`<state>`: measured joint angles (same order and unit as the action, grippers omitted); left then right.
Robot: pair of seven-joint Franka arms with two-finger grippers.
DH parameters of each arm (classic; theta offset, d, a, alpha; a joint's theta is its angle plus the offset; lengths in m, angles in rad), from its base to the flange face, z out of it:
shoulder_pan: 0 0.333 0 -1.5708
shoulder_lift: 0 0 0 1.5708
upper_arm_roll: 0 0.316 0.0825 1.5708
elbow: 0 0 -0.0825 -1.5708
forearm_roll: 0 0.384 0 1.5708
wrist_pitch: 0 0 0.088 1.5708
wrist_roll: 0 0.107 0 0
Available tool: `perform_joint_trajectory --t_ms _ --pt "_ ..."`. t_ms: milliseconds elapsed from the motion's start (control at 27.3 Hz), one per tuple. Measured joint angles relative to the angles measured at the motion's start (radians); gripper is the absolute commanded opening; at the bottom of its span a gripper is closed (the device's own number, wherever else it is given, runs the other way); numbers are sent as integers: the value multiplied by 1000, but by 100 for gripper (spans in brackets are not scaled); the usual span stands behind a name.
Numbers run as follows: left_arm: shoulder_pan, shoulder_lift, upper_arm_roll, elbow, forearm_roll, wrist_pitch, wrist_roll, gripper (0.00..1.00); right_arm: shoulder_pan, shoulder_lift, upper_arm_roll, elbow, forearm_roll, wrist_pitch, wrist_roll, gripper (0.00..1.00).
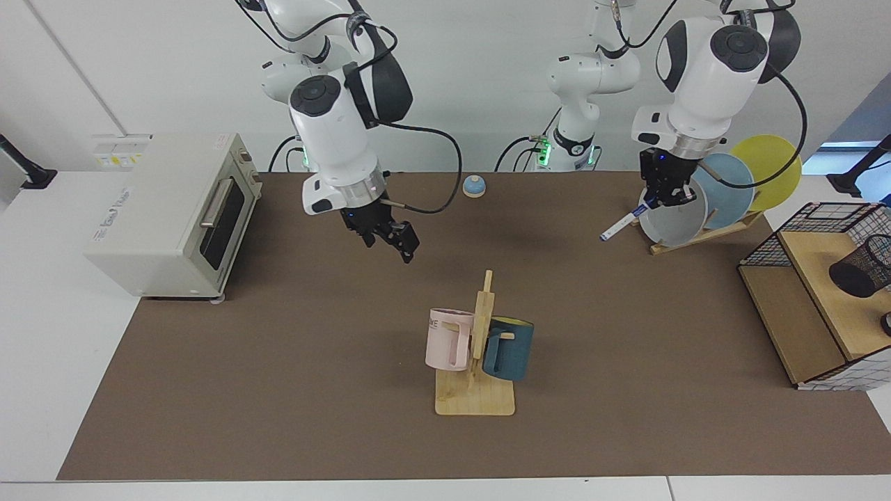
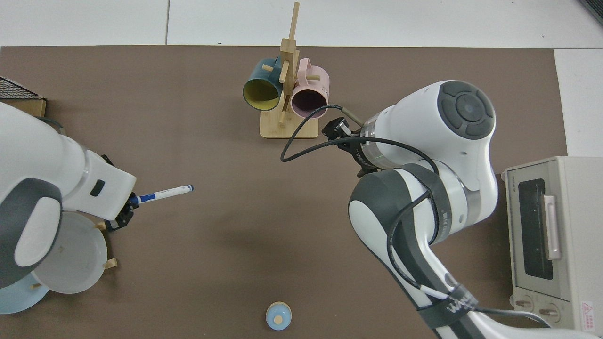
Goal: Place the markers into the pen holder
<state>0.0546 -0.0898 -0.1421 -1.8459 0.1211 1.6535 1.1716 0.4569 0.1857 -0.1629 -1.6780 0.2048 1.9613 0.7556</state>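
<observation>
One marker [image 1: 619,227] in air at facing view's right, clamped by one end in left gripper [image 1: 667,197] fingers, long overhang: may pivot, slip, or clip plates [image 1: 674,209] before reaching pen holder [image 1: 863,268] at far right edge. Right gripper [image 1: 393,240] moves centre-left above bench [image 1: 278,348], fingers apart, empty.

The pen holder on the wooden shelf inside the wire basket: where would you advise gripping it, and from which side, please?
The pen holder stands upright on the shelf, its open mouth turned up. I would probably pinch its mesh wall near the rim from above, one finger inside, since the basket wires hem in its sides. The left gripper already holds the marker; the right gripper is free.
</observation>
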Motion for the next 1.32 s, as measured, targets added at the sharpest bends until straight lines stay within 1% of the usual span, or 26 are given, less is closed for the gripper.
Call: perform_joint_trajectory --t_ms 110,183,403,513,659,805,952,1172,1318 --pt "34 -2 -1 12 53 -1 47 0 -46 -19 -1 0 -25 -27 -131 100" --pt "62 -2 -1 23 83 -1 85 0 -73 -32 -2 0 -57 -42 -209 100" --pt "162 -1 0 82 173 7 240 0 -106 -73 -2 0 -196 -65 -404 100" --pt "200 -1 0 118 236 34 298 0 -107 -90 -2 0 -247 -69 -498 100" --pt "249 1 -1 144 301 88 353 0 -125 -105 -2 7 -257 -81 -596 100" --pt "305 17 -1 160 359 181 450 0 -161 -114 -3 36 -257 -162 -677 100" --pt "350 43 0 180 396 269 531 0 -189 -134 -3 55 -257 -207 -701 100" --pt "372 91 -1 234 462 355 590 0 -210 -176 -9 59 -257 -323 -735 100" --pt "373 118 -2 268 490 404 620 0 -239 -205 -20 60 -257 -363 -795 100"
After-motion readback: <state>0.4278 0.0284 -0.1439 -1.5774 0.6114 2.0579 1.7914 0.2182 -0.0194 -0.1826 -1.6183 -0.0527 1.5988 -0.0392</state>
